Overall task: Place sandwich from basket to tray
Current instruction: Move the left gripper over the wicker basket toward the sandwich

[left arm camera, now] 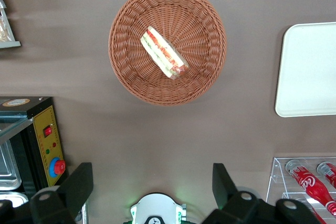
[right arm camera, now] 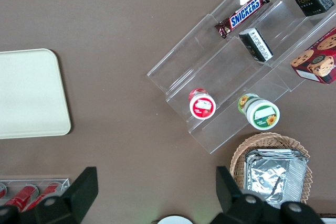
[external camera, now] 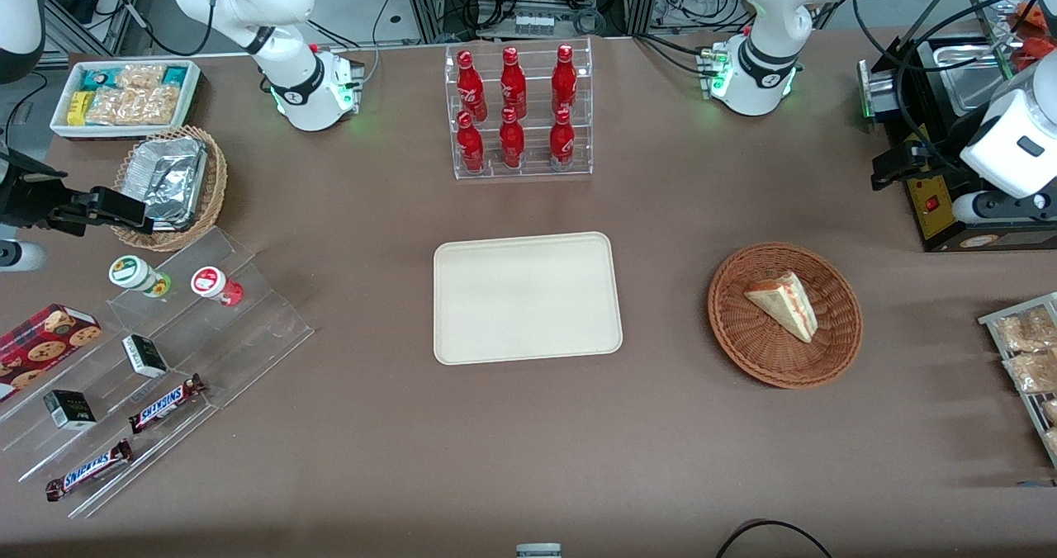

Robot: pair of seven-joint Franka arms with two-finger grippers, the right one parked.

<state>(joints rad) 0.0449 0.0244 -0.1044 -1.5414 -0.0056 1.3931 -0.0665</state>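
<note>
The sandwich, a pale wedge with red, orange and green layers along its edge, lies in the round reddish-brown basket toward the working arm's end of the table. The cream tray lies flat beside the basket at mid-table, with nothing on it. My gripper hangs open, high over the table next to the black appliance and farther from the front camera than the basket. Its fingers stand wide apart with nothing between them.
A black appliance with a yellow panel stands close by the gripper. An acrylic rack of red bottles stands farther back than the tray. Snack packets lie at the working arm's table edge. Acrylic steps with candy and a tan basket sit toward the parked arm's end.
</note>
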